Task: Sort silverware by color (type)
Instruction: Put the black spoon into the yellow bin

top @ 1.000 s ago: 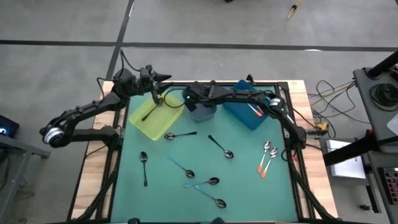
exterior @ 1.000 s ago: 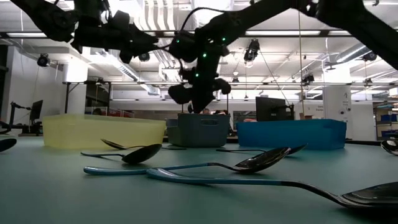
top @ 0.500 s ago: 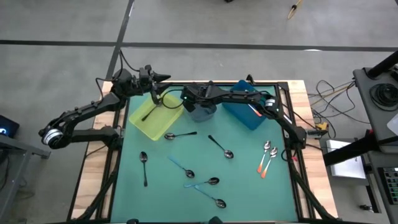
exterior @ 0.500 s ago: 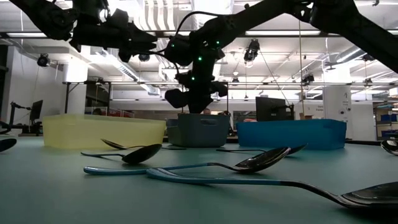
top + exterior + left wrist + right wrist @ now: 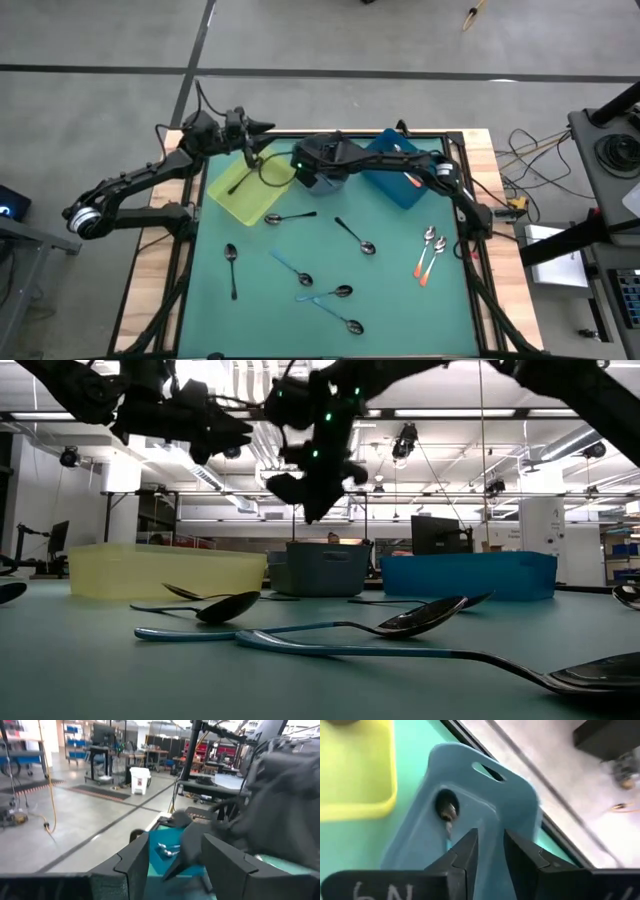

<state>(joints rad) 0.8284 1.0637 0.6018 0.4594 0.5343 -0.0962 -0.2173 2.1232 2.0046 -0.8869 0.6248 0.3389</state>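
Above grey-blue bin [image 5: 470, 815] holding spoon [image 5: 448, 812]: right fingers [image 5: 487, 851] parted, empty.

This is a robotics lab or industrial workshop, a big open hall with a bare concrete floor [image 5: 330, 40] marked by dark lines. The ceiling (seen from the low view) carries exposed ducts and strip lights [image 5: 440, 412], while workbenches and metal racks [image 5: 107, 742] stand farther off. Loose cables [image 5: 525, 150] trail beside the green-topped surface [image 5: 390, 290], and a yellow cord [image 5: 50, 785] hangs by a white bin [image 5: 139, 779].
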